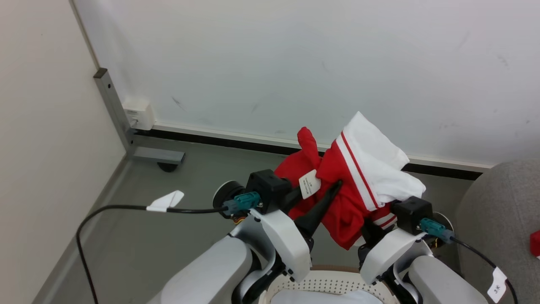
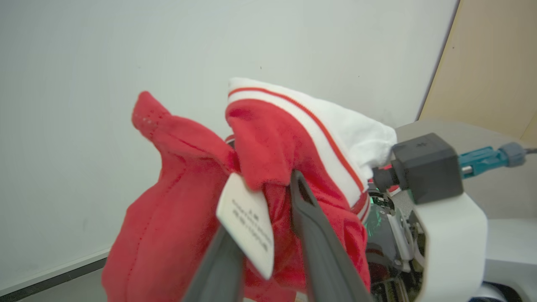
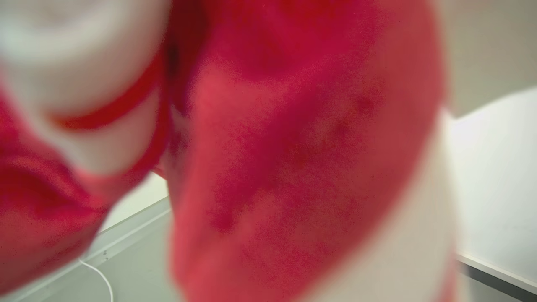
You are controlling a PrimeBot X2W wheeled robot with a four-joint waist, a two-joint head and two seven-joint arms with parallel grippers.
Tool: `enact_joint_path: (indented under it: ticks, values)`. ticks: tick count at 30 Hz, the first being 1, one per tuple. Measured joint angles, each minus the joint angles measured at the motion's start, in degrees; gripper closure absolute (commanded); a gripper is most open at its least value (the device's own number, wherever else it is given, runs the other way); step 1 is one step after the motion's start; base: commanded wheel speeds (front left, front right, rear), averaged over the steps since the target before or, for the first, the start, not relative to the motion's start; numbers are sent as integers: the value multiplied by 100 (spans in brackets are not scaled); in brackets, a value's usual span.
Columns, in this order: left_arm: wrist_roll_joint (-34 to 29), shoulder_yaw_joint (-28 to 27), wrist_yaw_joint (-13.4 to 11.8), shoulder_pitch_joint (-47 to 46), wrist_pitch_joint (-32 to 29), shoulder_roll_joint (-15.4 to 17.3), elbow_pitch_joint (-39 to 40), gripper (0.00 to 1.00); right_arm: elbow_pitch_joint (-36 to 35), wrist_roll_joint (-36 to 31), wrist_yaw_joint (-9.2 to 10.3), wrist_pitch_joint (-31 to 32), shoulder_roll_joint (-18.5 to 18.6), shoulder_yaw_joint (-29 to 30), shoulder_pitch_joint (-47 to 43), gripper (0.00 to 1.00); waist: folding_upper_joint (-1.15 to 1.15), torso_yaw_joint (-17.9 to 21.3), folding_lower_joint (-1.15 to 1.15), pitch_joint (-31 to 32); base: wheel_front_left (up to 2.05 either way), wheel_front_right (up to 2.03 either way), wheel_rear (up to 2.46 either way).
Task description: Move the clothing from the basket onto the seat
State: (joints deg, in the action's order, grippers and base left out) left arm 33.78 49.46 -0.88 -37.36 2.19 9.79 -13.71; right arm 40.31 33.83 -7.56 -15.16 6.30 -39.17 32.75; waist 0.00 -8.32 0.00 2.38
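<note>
The bright red soft fabric clothing (image 1: 350, 190) with its white striped panel hung bunched above the oval white perforated plastic basket (image 1: 333, 283). The left gripper (image 1: 319, 188) was opening its jaws on a red fold beside the white label (image 1: 310, 184). The right gripper (image 1: 370, 230) was buried under cloth, and I could not tell its jaws' state. The large light grey upholstered seat (image 1: 498, 211) lay to the robot's right, nearer the right arm, so the carry would need to go that way.

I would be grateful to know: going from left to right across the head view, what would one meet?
Metal post → white wall box → white cable tag → the clothing → the seat.
</note>
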Motion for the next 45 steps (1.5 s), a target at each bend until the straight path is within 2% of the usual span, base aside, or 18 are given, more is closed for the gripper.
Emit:
enact_joint_path:
  ticks: [1, 2, 13, 21, 27, 37, 40, 45]
  values:
    - [0, -1, -21, 14, 1, 5, 14, 16, -42, 14, 1, 0, 35, 69, -26, 100, 0, 26, 0, -3, 0, 0, 0]
    - [1, -2, -20, 25, 2, 18, 31, 0, -86, 14, 1, 1, 82, 131, -35, 100, 0, 58, 0, -5, 0, 0, 0]
    - [19, 66, -118, 280, 107, 87, 166, 0, -563, -246, 1, 2, 531, 934, -357, 100, 0, 627, -1, -27, 0, 0, 0]
    - [-55, 123, -63, 387, 599, 130, 212, 0, -1001, -147, 1, 2, 901, 1471, -750, 100, 0, 1305, -1, -98, 0, 0, 0]
    - [-157, 154, -121, 411, 798, 168, 129, 0, -1771, -283, 1, 1, 1181, 1997, -1009, 100, 0, 1907, -1, -205, 0, 0, 0]
    - [-441, 272, -141, 411, 1099, 144, -88, 0, -2770, -360, 1, 0, 1205, 2784, -1790, 100, 0, 2878, -1, -461, 0, 0, 0]
    - [-441, 285, -114, 447, 1154, 79, -201, 0, -3007, -164, 1, 1, 1073, 2940, -1959, 100, 0, 3062, 0, -546, 0, 0, 0]
    - [-446, 285, -65, 451, 1209, 8, -309, 0, -3120, -53, 1, 2, 1127, 3033, -2111, 100, 0, 3208, 0, -639, 0, 0, 0]
